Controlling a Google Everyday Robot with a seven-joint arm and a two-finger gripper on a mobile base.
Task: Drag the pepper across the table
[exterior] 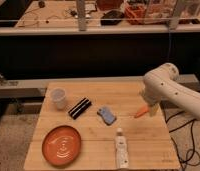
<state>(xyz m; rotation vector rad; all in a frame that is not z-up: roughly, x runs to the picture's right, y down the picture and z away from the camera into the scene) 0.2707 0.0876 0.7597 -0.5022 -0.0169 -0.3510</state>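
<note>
You are looking at a light brown wooden surface (148, 142) with a few things lying on it.

The small orange pepper (140, 113) is at about 3 o'clock from the middle of the surface, near the far right side. It lies tilted, with its thin tip pointing toward 8 o'clock.

The end effector (150, 108) is well above the surface, in view lined up with the fat end of the pepper, on the pepper's 2 o'clock side. You cannot tell if it touches the pepper, or if it is spread, pressed together, or pinching the pepper. The thick white robot arm (169, 91) comes in from 3 o'clock and bends down to it.

The small blue-grey flat thing (107, 115) is close to the middle of the surface, well apart from the pepper. The black bar-shaped thing (79, 108) lies at 10 o'clock from the middle, turned on a slant. The white round cup (58, 97) stands upright farther out at 10 o'clock, just beside the black bar but not touching it.

The round orange plate (61, 145) sits at 8 o'clock, near the front left corner. The white bottle (122, 152) lies on its side at 5 o'clock, with its cap end pointing toward 12 o'clock.
</note>
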